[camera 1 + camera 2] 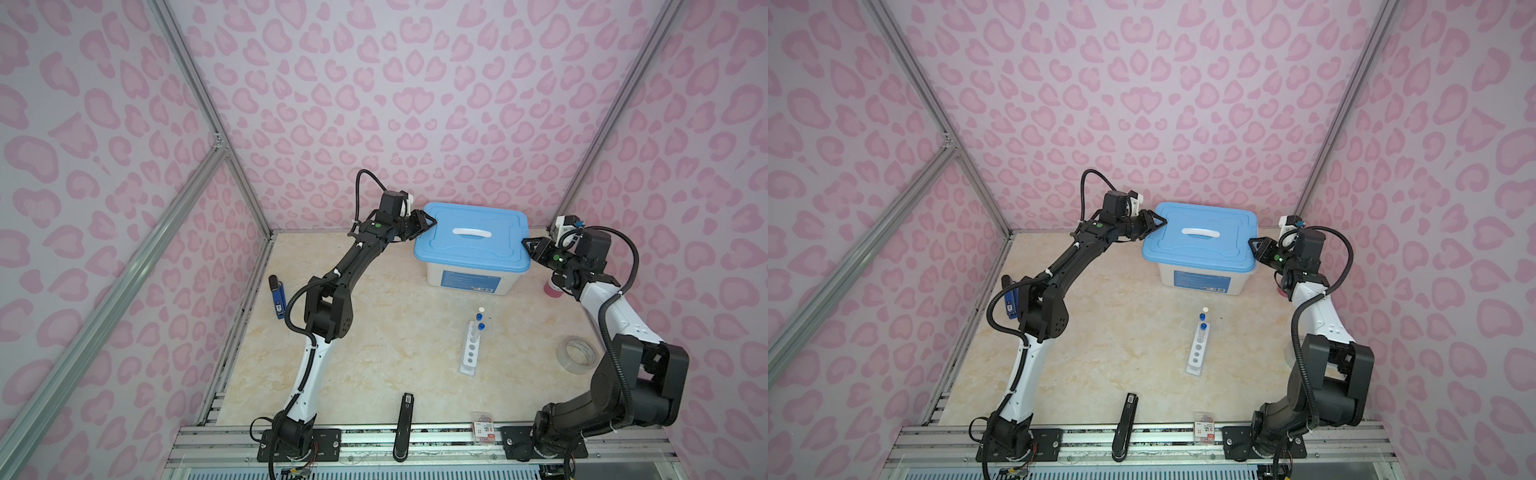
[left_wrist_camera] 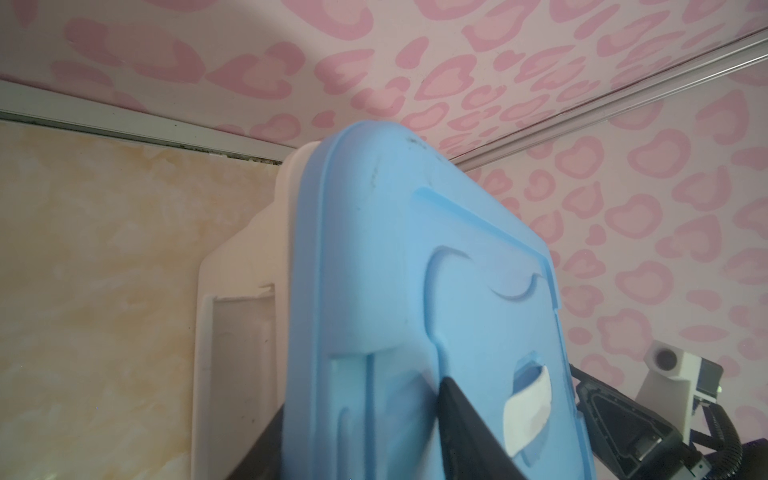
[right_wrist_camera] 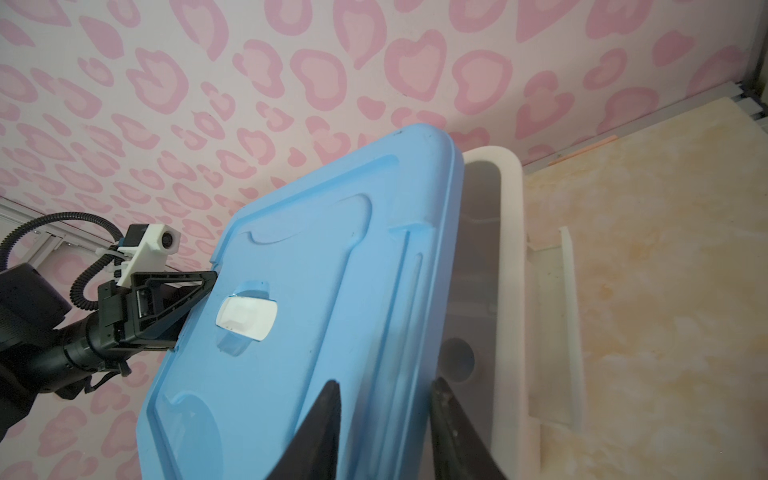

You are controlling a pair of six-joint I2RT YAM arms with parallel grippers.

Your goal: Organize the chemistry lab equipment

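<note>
While both arms are reaching to the far end of the pale marbled table (image 1: 365,332), I am working the light-blue plastic lid (image 1: 457,253) of the white plastic storage box (image 1: 469,280). The fingers of the right gripper (image 1: 527,242) are pinching the lid's edge, one above and one below. Those of the left gripper (image 1: 430,224) are straddling the opposite edge, though I cannot tell whether they are gripping it or standing loose. In the right wrist view the lid is sitting off the box's rim on that side, leaving a gap into the interior, and nothing inside is showing clearly through the cloudy wall.

Mid-table, well apart from the box, the white holed rack (image 1: 469,355) is standing with two clear slim blue-capped test tubes (image 1: 480,330) upright in its far holes and the nearer holes empty. The tiny pale cup (image 1: 481,309) is sitting just beyond it. I am judging the tidying as partway at best: rack, tubes and cup are all waiting outside the box.
</note>
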